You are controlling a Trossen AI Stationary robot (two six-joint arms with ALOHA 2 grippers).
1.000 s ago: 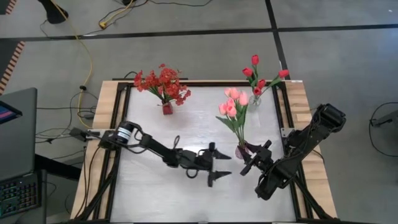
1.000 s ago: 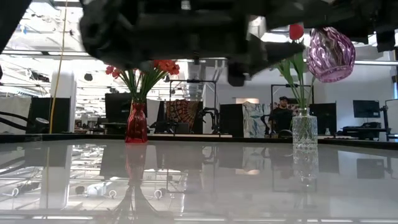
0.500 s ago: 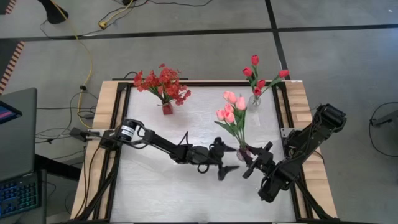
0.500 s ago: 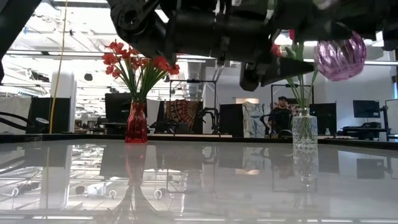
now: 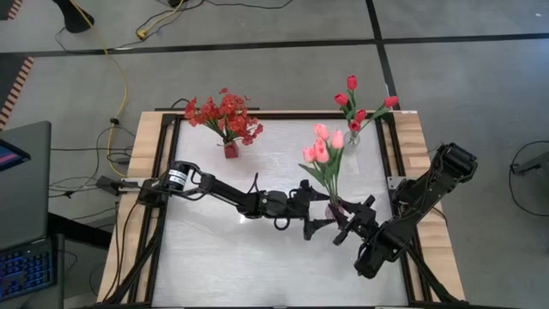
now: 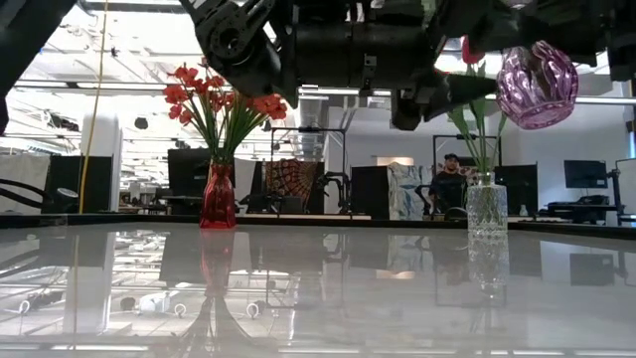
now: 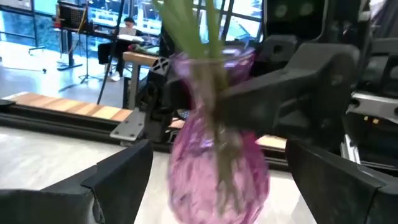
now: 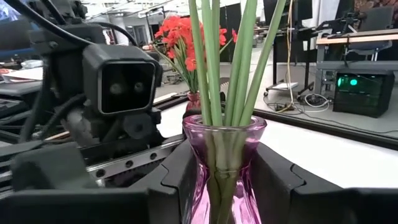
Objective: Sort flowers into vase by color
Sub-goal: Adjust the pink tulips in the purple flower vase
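Observation:
Pink tulips [image 5: 322, 146] stand with their stems in a purple glass vase [image 5: 333, 209], which hangs clear above the table [image 6: 537, 85]. My right gripper [image 8: 224, 180], at the table's right, is shut on this vase. My left gripper [image 5: 321, 212] reaches in level from the left and is open. Its fingers [image 7: 118, 174] stand on either side of the vase's body [image 7: 217, 168] without touching it. Red blossom sprays stand in a red vase [image 5: 230, 149] at the back left. Red tulips stand in a clear vase [image 5: 352, 139] at the back right. My right gripper pinches the purple vase between its two fingers [image 8: 180, 174], at the narrow part just below the rim [image 8: 205, 146]. The fingers come level from the table's right near side. The vase is lifted clear of the table and stands nearly upright, the tulip stems rising from it.
The red vase [image 6: 219, 199] and the clear vase [image 6: 487, 209] stand on the glossy white tabletop near its far edge. A black frame and wooden borders [image 5: 146, 146] run around the table. A laptop [image 5: 21, 215] sits off the left side.
My left gripper has moved toward the table's right edge and a little up, reaching the purple vase. It has stayed open, and its fingers now flank the vase. My right gripper has kept the vase aloft in the same place.

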